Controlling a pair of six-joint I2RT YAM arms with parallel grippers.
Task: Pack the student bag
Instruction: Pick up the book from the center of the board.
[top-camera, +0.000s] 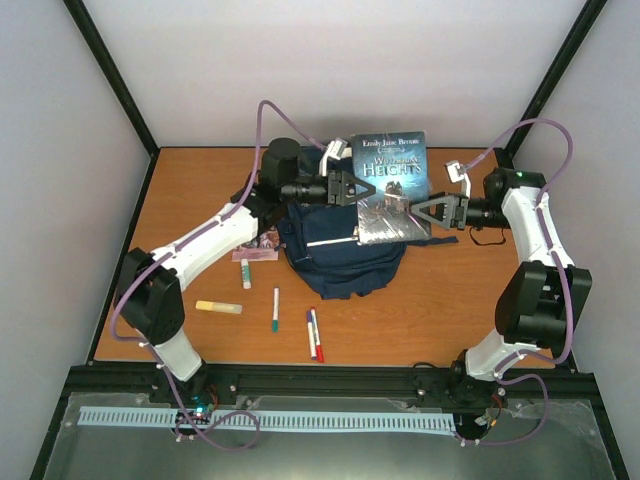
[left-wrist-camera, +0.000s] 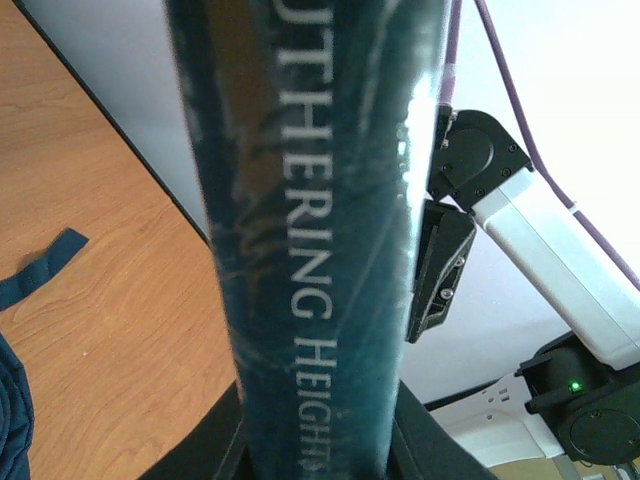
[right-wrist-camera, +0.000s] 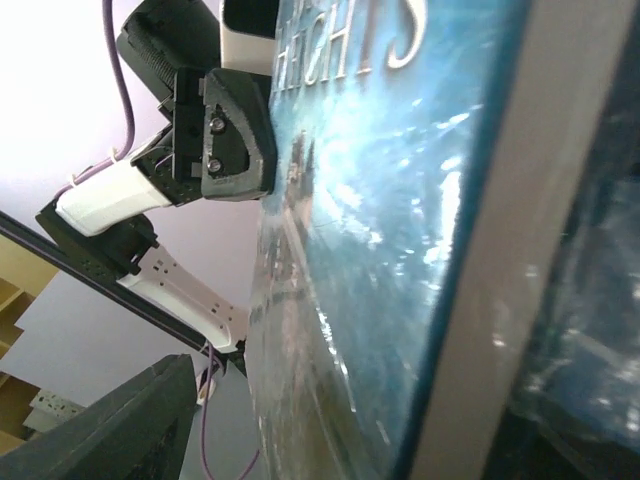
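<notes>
The student bag (top-camera: 340, 255), navy with a thin white stripe, lies crumpled at the table's middle. Above its rear edge a book (top-camera: 392, 180) titled Wuthering Heights stands tilted, cover towards the overhead camera. My left gripper (top-camera: 352, 188) is shut on the book's spine edge; in the left wrist view the spine (left-wrist-camera: 320, 200) fills the space between my fingers. My right gripper (top-camera: 412, 210) is at the book's lower right corner, jaws open astride that edge. In the right wrist view the glossy cover (right-wrist-camera: 400, 200) fills the frame, and one dark finger (right-wrist-camera: 100, 430) stands apart from it.
Left of the bag lie a pink packet (top-camera: 255, 255) and a white marker (top-camera: 246, 272). In front lie a yellow highlighter (top-camera: 218, 307), a green-capped pen (top-camera: 275, 310), and blue and red pens (top-camera: 314, 335). A dark strap (top-camera: 440, 240) trails right of the bag.
</notes>
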